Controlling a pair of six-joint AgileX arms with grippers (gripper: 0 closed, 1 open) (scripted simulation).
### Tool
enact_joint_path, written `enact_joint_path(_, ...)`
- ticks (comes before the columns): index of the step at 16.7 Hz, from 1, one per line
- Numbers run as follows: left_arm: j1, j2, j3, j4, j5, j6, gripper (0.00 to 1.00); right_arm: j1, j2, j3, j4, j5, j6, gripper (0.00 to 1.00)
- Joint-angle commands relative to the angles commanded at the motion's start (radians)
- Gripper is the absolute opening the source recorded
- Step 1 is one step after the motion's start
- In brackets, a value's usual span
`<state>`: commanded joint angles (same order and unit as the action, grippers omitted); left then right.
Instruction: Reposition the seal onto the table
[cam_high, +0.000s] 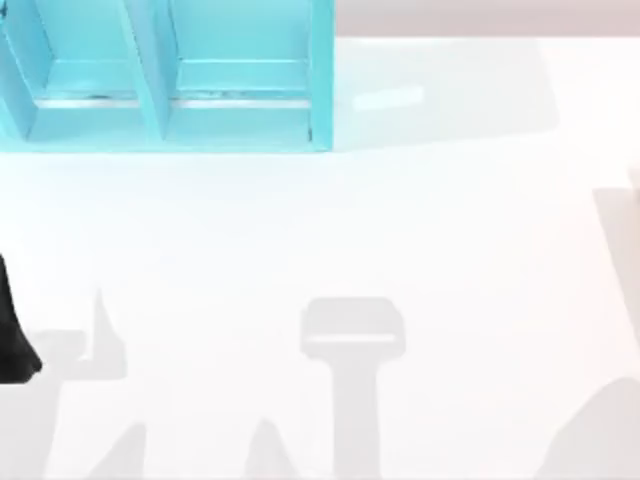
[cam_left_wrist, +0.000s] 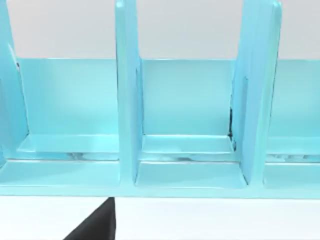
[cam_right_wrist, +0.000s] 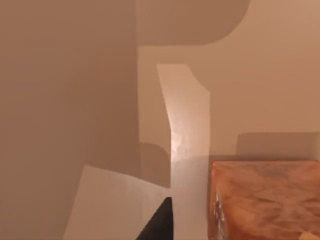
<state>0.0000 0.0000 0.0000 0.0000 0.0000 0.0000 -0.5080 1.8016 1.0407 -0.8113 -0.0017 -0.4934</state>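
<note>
Right now the seal (cam_right_wrist: 265, 200) sits close by my right hand (grip unclear) — lower gently and squarely onto the white tabletop (cam_high: 400, 230) — left arm parked at the left.

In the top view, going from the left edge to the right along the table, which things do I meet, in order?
Left arm's dark part at the left edge → turquoise shelf unit, at the far side → bare white table out to the right edge.

L arm (cam_high: 15, 330) dark at table's left edge; one dark R fingers tip (cam_right_wrist: 159, 222) seen.
</note>
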Motion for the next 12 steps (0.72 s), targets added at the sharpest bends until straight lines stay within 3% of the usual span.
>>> enact_joint_path(6, 0.0, 0.0, 0.0, 0.0, 0.0, 0.0, 1.0, 0.0, 0.0, 0.0, 0.0, 0.0, 0.0, 0.02)
enact_joint_path(12, 0.0, 0.0, 0.0, 0.0, 0.0, 0.0, 1.0, 0.0, 0.0, 0.0, 0.0, 0.0, 0.0, 0.0)
